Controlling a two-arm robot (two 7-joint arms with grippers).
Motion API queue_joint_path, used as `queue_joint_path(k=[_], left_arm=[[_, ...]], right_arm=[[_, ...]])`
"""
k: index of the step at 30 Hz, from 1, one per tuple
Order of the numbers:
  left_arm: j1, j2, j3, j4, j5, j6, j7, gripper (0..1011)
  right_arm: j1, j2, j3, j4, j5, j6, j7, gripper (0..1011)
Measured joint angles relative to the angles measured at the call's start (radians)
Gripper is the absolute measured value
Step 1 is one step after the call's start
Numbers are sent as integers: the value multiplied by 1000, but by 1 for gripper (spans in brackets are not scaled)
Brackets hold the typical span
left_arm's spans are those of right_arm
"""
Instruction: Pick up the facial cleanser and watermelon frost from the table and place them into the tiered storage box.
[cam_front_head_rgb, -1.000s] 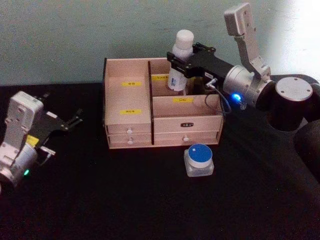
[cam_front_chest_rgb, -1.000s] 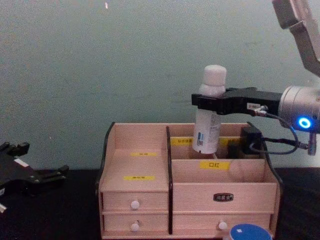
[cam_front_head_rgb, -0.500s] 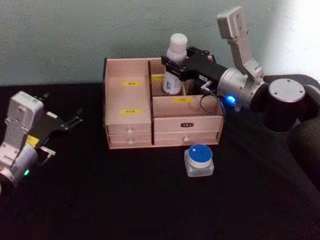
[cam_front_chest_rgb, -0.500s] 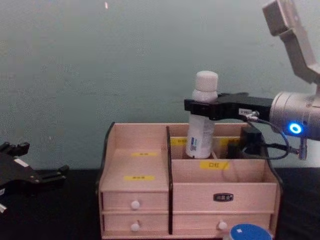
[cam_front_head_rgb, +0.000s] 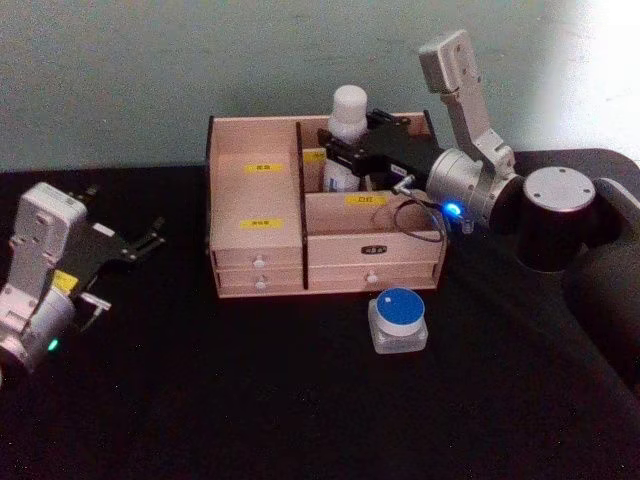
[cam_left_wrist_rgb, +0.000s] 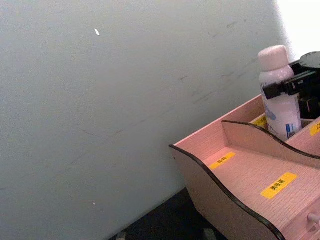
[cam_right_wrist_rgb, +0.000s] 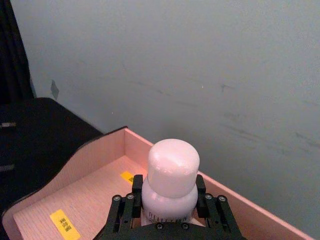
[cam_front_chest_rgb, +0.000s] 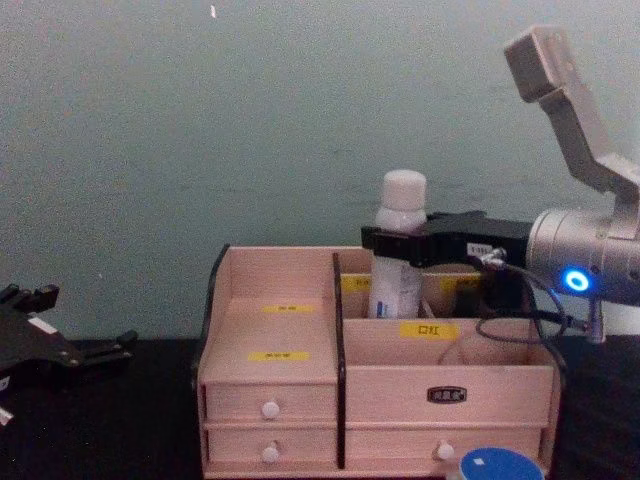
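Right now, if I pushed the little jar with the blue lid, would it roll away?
Probably not. The jar is squat and sits flat on the black table, so it should slide, not tip or roll. Its clear walls look hard and smooth, so maybe slippery. The right gripper holds a white bottle at the storage box.

The black tabletop (cam_front_head_rgb: 250, 400) carries the tiered storage box (cam_front_head_rgb: 240, 250). A blue-lidded jar (cam_front_head_rgb: 398, 320) sits just before the box.
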Motion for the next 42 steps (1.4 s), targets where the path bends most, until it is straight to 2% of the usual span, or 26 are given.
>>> queue_joint_path(k=[14,30,36,42], left_arm=[[0,0,0,0,0,0,0,1001],[0,0,0,0,0,0,0,1001],[0,0,0,0,0,0,0,1001],[0,0,0,0,0,0,0,1001]], right_arm=[[10,-20,1,56,-21,-3,-2,601],[12,-22,1,63,-29,-4,-3,601],[12,-22,1,62,-27,-4,-3,731],[12,-21,1,62,-27,-4,-3,908]])
